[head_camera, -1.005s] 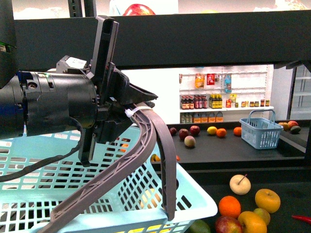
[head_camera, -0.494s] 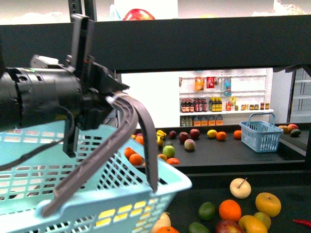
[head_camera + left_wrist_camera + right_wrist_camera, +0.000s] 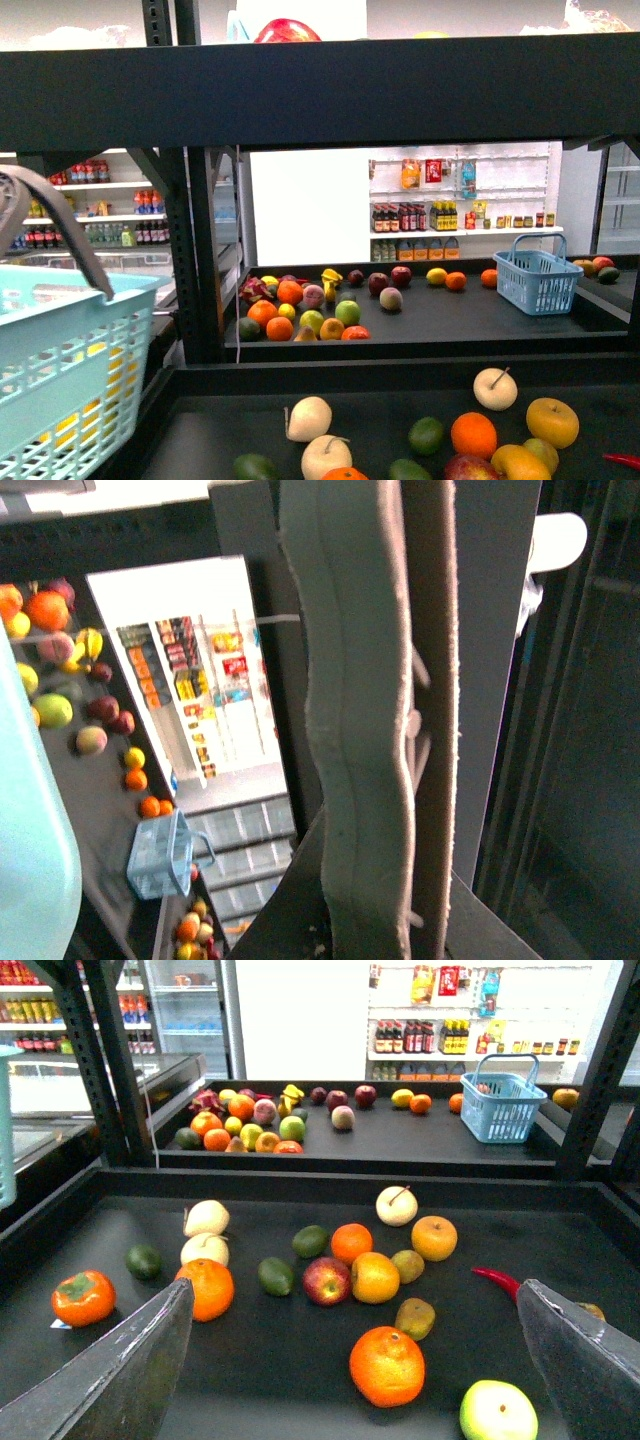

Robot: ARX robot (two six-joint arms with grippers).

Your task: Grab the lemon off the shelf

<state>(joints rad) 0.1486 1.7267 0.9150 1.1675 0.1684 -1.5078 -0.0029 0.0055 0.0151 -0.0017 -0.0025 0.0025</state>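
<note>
Black shelf tray [image 3: 280, 1360] open between raised edges; right fingers [image 3: 120, 1380] spread, left fingers [image 3: 490, 680] pinch basket handle [image 3: 360, 730].

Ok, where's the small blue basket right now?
In the front view, the small blue basket stands at the right end of the black shelf, on its rear level, just right of an orange.

The turquoise basket [image 3: 60, 370] is cut off at the front view's left edge, its gray handle [image 3: 55, 215] partly out of frame
</note>
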